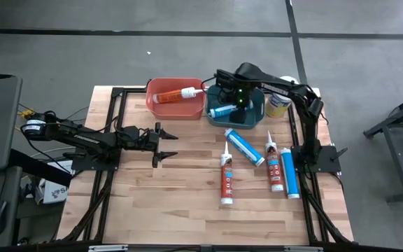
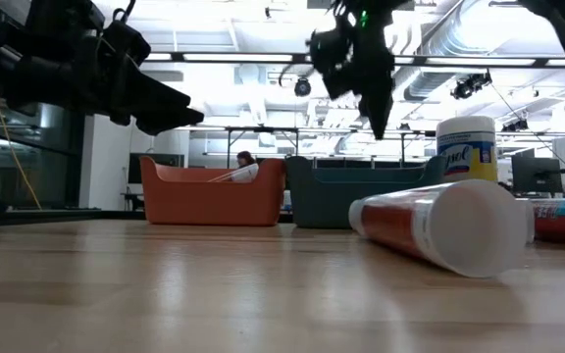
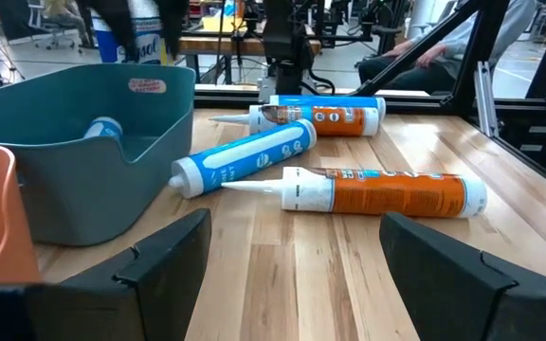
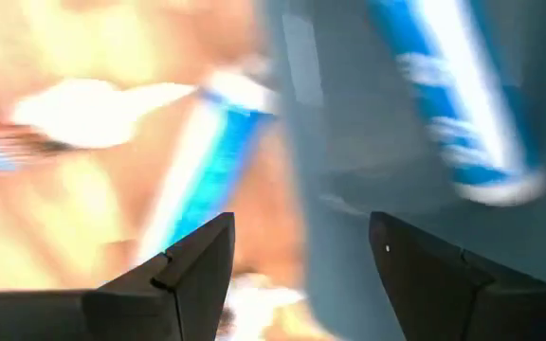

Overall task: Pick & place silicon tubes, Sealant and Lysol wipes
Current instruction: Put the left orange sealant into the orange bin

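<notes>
My right gripper hangs open, fingers pointing down, above the teal bin, nothing between its fingers. A blue tube lies in that bin. An orange tube lies in the red bin beside it. On the table lie a blue tube, an orange tube, another orange tube and a second blue tube. The Lysol wipes stand upright on their base right of the teal bin. My left gripper waits open at the table's left, pointing level toward the tubes.
The two bins stand side by side at the table's far edge. The dark frame rails run along the table's left and right sides. Bare wood lies between my left gripper and the tubes, and along the near edge.
</notes>
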You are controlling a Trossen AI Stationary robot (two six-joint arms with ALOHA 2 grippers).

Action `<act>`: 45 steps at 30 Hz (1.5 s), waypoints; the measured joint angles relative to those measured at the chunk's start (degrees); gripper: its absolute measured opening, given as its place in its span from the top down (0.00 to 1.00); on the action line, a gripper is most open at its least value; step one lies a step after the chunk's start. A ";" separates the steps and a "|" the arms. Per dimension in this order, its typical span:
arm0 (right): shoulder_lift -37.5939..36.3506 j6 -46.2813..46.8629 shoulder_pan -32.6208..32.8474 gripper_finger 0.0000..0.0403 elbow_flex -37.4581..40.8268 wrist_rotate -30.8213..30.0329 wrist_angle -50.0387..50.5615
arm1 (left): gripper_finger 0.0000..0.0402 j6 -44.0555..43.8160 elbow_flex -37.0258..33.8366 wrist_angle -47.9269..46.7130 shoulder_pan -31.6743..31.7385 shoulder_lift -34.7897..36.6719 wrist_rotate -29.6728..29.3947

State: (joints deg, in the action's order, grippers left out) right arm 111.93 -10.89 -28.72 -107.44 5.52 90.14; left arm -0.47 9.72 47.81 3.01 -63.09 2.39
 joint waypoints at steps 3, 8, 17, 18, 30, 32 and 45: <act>-2.22 2.70 2.18 0.41 0.48 2.12 -0.24 | 0.26 0.00 0.00 0.00 0.00 0.00 -0.03; -4.80 8.98 8.84 0.41 0.46 2.09 -0.25 | 0.26 0.00 0.00 0.00 0.00 0.00 -0.04; -4.87 39.09 24.50 0.41 0.49 -8.82 -0.39 | 0.26 0.00 0.00 0.00 0.00 0.00 -0.04; -4.87 42.17 26.17 0.41 0.50 -9.86 -0.38 | 0.26 0.00 0.00 0.00 0.00 0.00 -0.04; -4.80 77.07 43.84 0.41 0.48 -18.54 -1.59 | 0.26 0.00 0.00 0.00 0.00 0.00 -0.04; -4.48 81.37 45.89 0.41 0.48 -18.89 -1.63 | 0.26 0.00 0.00 0.00 0.00 0.00 -0.04; 4.12 96.74 52.90 0.41 0.52 -14.81 -2.49 | 0.26 0.00 0.00 0.00 0.00 0.00 -0.02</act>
State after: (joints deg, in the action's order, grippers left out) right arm 116.05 85.86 24.18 -106.92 -9.29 87.66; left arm -0.47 9.72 47.81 3.01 -63.09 2.37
